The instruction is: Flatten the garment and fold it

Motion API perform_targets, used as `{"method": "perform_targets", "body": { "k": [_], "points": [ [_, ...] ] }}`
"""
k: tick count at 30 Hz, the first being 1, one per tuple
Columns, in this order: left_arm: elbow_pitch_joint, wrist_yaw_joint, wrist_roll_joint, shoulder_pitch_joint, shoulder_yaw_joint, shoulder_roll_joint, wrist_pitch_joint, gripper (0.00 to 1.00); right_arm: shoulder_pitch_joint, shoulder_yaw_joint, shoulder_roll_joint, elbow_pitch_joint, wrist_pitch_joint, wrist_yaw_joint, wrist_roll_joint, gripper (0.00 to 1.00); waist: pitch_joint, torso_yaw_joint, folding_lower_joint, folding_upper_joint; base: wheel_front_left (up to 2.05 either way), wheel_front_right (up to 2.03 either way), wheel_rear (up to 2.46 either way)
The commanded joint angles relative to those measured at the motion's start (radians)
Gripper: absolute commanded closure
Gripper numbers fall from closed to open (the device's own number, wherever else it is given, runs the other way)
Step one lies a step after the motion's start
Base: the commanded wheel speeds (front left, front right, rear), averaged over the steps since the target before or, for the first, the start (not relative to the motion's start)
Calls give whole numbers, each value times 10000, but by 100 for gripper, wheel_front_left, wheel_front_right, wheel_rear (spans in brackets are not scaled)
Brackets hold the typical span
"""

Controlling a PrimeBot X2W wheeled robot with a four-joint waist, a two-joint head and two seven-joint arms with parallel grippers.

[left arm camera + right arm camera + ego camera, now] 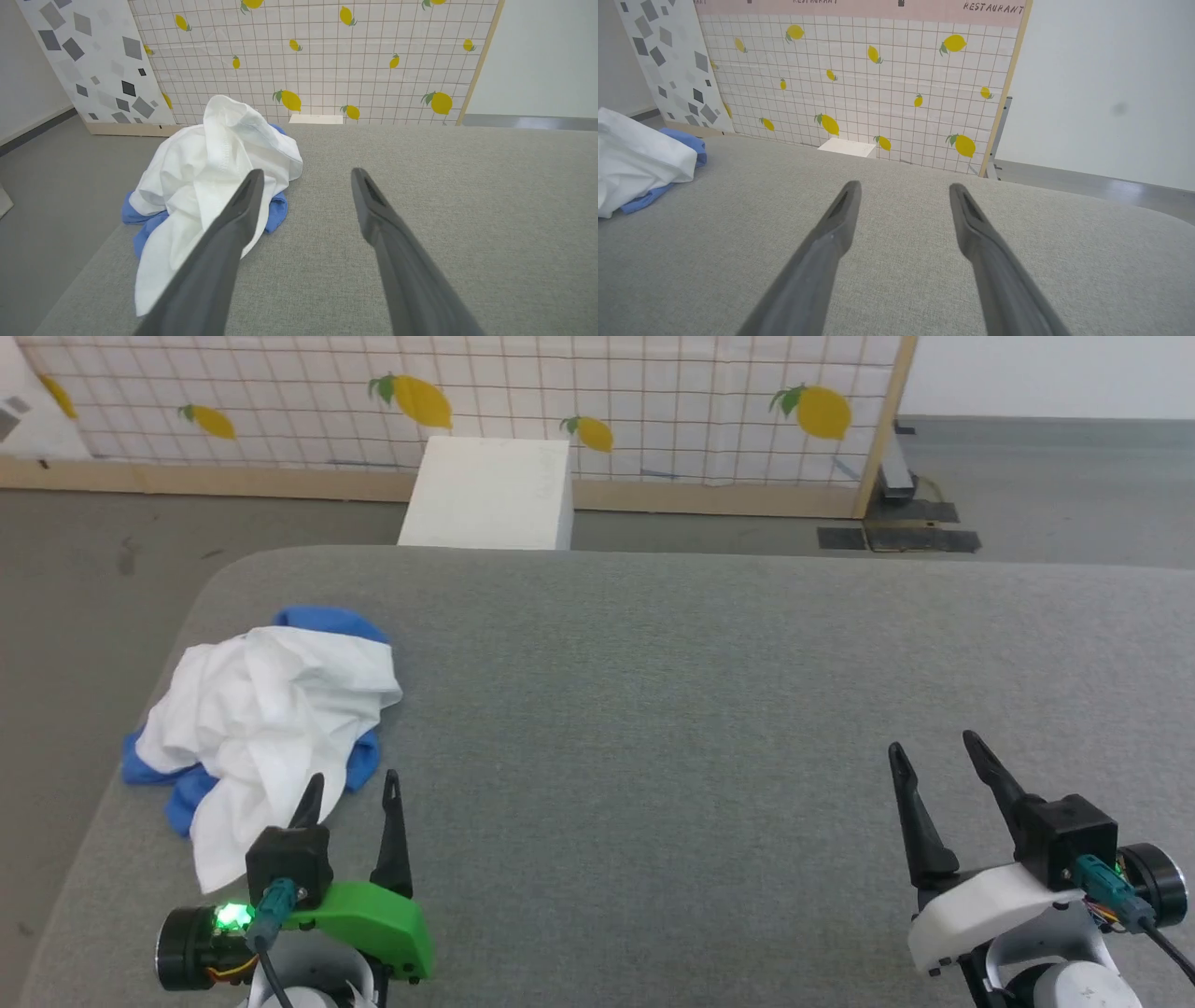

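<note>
The garment (266, 709) lies crumpled in a heap near the left edge of the grey padded table (700, 691), white cloth on top with blue sleeve parts sticking out below. In the left wrist view the garment (210, 172) sits just ahead and left of the fingers. My left gripper (353, 786) is open at the lower left, its tips right at the heap's near edge, holding nothing. My right gripper (934, 747) stands open at the lower right, far from the cloth, over bare table. The garment (640, 163) appears at the left edge of the right wrist view.
A white box (490, 493) stands on the floor beyond the table's far edge. Behind it runs a tiled screen with lemon prints (653, 401). Grey floor (84, 579) lies left of the table, close to the heap.
</note>
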Motion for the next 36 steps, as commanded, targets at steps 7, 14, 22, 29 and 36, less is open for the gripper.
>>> {"method": "perform_targets", "body": {
  "k": [7,14,22,29,36],
  "points": [
    [91,210,-222,-174,-36,104,-226,0,-35,103,-4,84,-167,22,8,0,20,595,0,0,0,0,0],
    [157,354,-343,-177,-77,127,-374,0,-53,141,-5,104,-270,26,2,0,33,1019,0,0,0,0,0],
    [219,507,-468,-192,-138,148,-538,0,-76,152,-6,123,-388,30,-4,0,41,1471,0,0,0,0,0],
    [271,642,-575,-188,-165,181,-685,0,-81,165,-7,140,-500,34,17,0,46,1848,0,0,0,0,0],
    [329,782,-676,-220,-199,199,-826,0,-95,177,-7,149,-613,38,68,0,67,2177,0,0,0,0,0]
  ]
}}
